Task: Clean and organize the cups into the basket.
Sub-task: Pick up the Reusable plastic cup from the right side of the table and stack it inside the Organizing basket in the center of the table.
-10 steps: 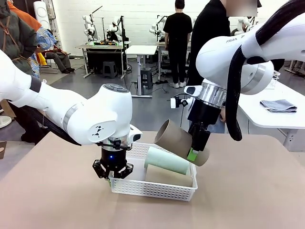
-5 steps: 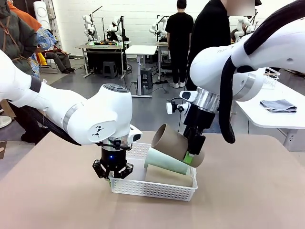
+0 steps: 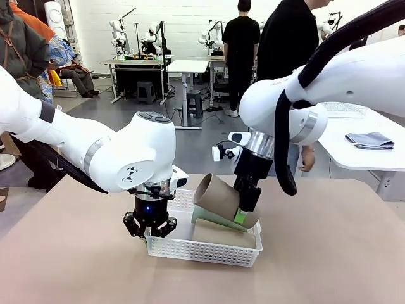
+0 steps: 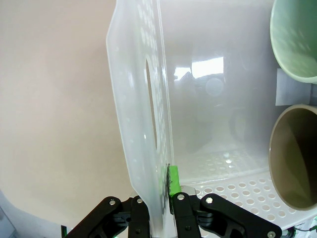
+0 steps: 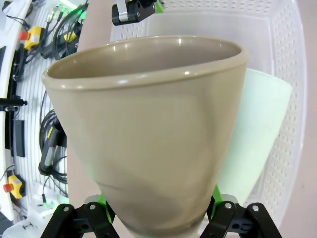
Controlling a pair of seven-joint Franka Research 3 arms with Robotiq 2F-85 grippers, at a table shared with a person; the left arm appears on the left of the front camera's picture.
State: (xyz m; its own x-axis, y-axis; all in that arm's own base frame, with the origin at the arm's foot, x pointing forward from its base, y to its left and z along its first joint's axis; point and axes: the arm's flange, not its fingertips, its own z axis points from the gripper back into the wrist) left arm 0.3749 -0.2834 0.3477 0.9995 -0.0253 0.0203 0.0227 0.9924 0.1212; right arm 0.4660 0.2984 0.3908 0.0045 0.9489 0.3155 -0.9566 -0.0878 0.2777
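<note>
The white basket (image 3: 205, 251) sits mid-table, and my left gripper (image 3: 150, 225) is shut on its left end wall. In the left wrist view the gripper (image 4: 165, 192) clamps that thin wall (image 4: 141, 114) beside the handle cut-out. My right gripper (image 3: 244, 214) is shut on the narrow end of a tan cup (image 3: 216, 198), held tilted low over the basket with its mouth up and to the left. Beneath it a mint green cup (image 3: 212, 219) and another tan cup (image 3: 224, 235) lie on their sides. The right wrist view has the held cup (image 5: 148, 129) close up, with the mint cup (image 5: 257, 134) beyond.
A person in dark clothes (image 3: 290, 44) stands at the table's far side, one hand (image 3: 308, 158) hanging near the edge. A side table (image 3: 354, 152) at right holds a folded grey cloth (image 3: 370, 140). Bare tabletop (image 3: 329, 253) lies around the basket.
My right arm has swung left and down, carrying the tan cup lower over the basket and onto the mint cup. The left gripper has stayed clamped on the basket wall.
</note>
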